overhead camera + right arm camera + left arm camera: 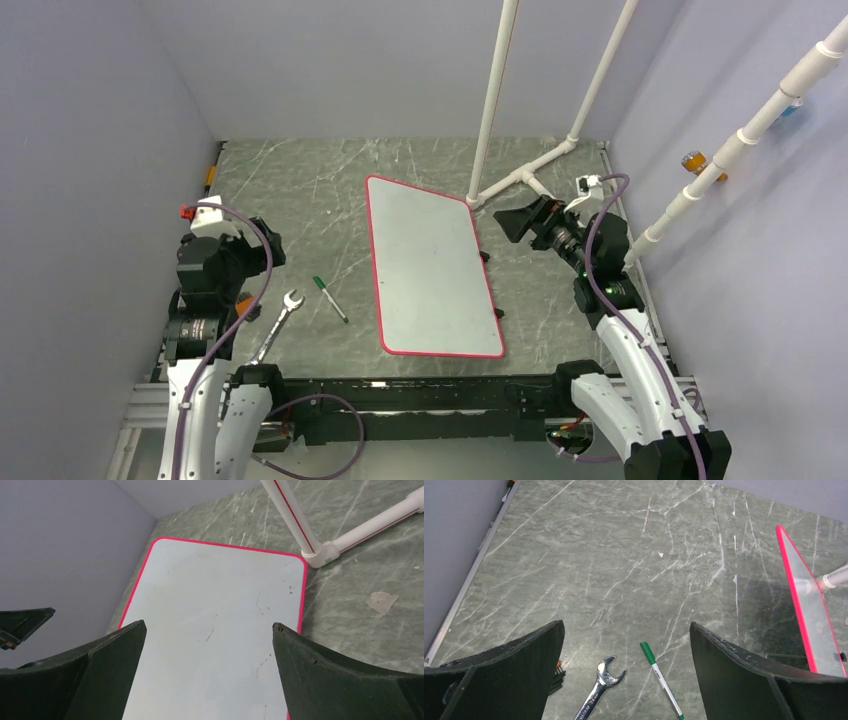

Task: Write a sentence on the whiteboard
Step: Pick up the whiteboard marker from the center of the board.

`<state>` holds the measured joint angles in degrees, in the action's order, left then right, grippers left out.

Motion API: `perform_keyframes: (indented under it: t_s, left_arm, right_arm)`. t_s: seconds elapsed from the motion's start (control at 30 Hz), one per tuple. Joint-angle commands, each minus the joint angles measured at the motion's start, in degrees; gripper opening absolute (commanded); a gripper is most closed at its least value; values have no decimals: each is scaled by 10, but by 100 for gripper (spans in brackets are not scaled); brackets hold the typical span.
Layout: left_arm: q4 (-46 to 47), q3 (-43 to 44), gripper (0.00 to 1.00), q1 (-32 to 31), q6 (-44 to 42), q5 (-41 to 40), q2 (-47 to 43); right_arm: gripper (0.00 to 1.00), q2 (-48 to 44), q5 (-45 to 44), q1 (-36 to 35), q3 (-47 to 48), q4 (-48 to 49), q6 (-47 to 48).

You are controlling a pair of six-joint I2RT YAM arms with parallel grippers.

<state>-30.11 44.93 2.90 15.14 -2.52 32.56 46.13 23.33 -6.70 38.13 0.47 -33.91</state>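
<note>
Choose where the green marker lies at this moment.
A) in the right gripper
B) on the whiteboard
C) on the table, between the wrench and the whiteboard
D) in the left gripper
C: the green marker lies loose on the table, with the wrench on one side and the whiteboard on the other.

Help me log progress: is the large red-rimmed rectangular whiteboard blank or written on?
Blank: the red-rimmed whiteboard shows no lettering in the top or right wrist view, only faint dark scuffs.
</note>
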Motion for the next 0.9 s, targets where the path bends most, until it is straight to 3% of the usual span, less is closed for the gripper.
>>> perform_keyframes:
  t_s: [0.0,0.2,0.43,0.63,0.87]
  left_arm:
    - [2,18,99,-7,4,13,8]
    - [-34,17,94,-25,48,-11,32]
    - [-74,-11,91,-132,128,-97,35]
    - [-82,-24,87,-174,156,-153,68]
    - [-73,-71,72,-211,234,-176,113]
  right_arm:
    - [100,3,-14,-18,31,-2,1]
    - [100,5,-46,-41,47,-63,13]
    - [100,4,-57,-55,70,-123,35]
    - [100,4,-41,-57,72,-139,39]
    - [100,29,-9,-58,79,-153,38]
